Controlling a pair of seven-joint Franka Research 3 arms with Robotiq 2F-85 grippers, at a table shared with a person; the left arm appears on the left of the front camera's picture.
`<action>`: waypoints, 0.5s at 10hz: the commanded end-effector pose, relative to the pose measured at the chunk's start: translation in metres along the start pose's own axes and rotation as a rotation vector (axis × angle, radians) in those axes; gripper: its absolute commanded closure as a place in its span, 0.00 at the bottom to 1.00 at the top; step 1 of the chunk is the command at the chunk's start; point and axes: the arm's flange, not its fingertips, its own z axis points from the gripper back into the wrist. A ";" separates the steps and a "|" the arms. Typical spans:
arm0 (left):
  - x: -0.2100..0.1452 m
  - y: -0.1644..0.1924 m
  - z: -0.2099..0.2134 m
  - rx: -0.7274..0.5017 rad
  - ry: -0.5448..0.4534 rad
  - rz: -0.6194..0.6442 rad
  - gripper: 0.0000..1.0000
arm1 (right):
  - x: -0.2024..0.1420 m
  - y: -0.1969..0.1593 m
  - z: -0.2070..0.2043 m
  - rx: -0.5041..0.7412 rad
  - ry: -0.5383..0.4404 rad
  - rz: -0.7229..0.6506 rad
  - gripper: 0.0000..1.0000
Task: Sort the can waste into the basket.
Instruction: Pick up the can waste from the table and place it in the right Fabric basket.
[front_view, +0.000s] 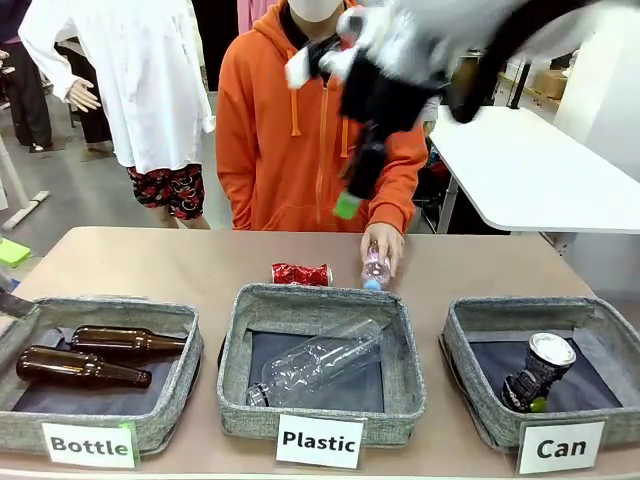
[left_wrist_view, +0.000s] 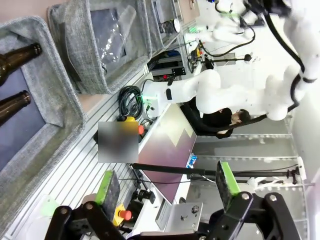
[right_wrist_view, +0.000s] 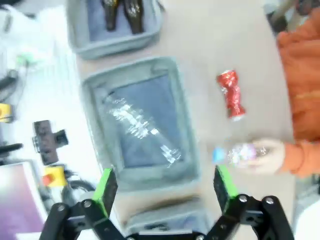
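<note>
A crushed shiny red can lies on the table behind the middle basket; the right wrist view has it as the red can. A black can with a silver top leans inside the grey basket labelled "Can" at the right. My right gripper hangs blurred high above the table's far side, over the person's hand. In its own view the right gripper is open and empty. My left gripper is open and empty, off the table's left side.
The person's hand rests on a small plastic bottle right of the red can. The "Plastic" basket holds a clear bottle. The "Bottle" basket holds two brown bottles.
</note>
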 end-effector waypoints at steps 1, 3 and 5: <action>0.000 -0.001 0.002 -0.001 0.010 0.006 0.00 | -0.086 0.014 0.032 -0.040 -0.108 -0.265 0.00; 0.000 -0.001 0.002 -0.001 0.010 0.006 0.00 | -0.179 0.009 0.054 0.068 -0.239 -0.429 0.00; 0.000 -0.001 0.002 -0.001 0.010 0.006 0.00 | -0.287 0.009 0.049 0.173 -0.520 -0.680 0.00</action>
